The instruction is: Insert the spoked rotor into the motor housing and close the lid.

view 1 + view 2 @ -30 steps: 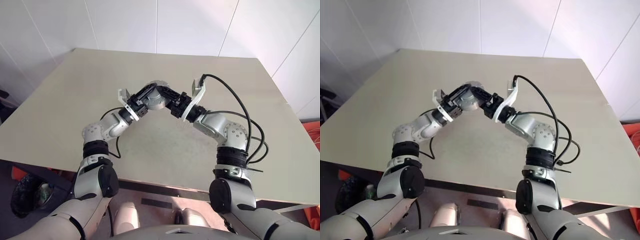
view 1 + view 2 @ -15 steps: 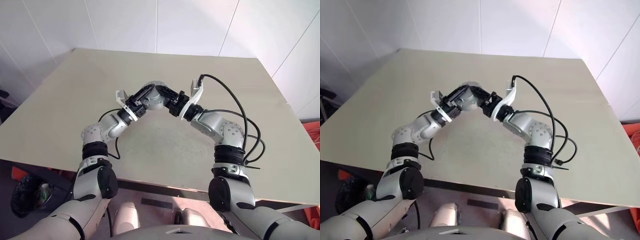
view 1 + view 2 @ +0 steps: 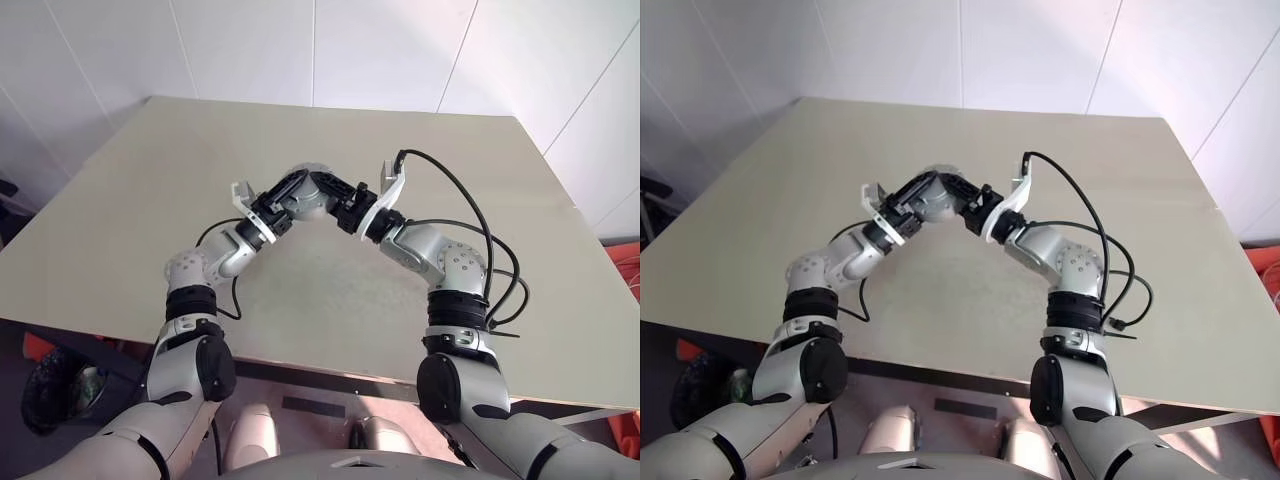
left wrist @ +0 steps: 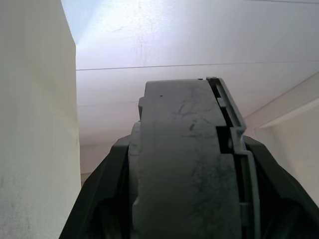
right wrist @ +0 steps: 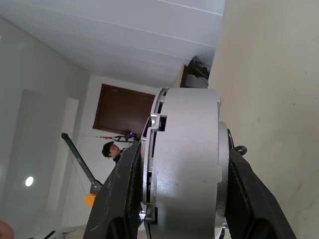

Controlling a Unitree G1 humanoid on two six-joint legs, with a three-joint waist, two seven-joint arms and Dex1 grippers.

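Above the middle of the table my two grippers meet on one round grey part, the motor housing (image 3: 312, 203). My left gripper (image 3: 292, 192) is shut on it from the left and my right gripper (image 3: 338, 192) from the right. In the left wrist view the housing (image 4: 184, 159) stands edge-on between black fingers (image 4: 107, 199), with the lid (image 4: 234, 144) a thin disc against one face. The right wrist view shows the same housing (image 5: 192, 159) and the lid's edge (image 5: 148, 164) clamped between that gripper's fingers (image 5: 244, 194). The spoked rotor is hidden.
The beige table (image 3: 330, 300) spreads wide under both arms, its near edge close to my body. White wall panels rise behind its far edge. A black cable (image 3: 470, 215) loops off my right forearm. Far off, the right wrist view shows a person (image 5: 108, 149) by a brown door.
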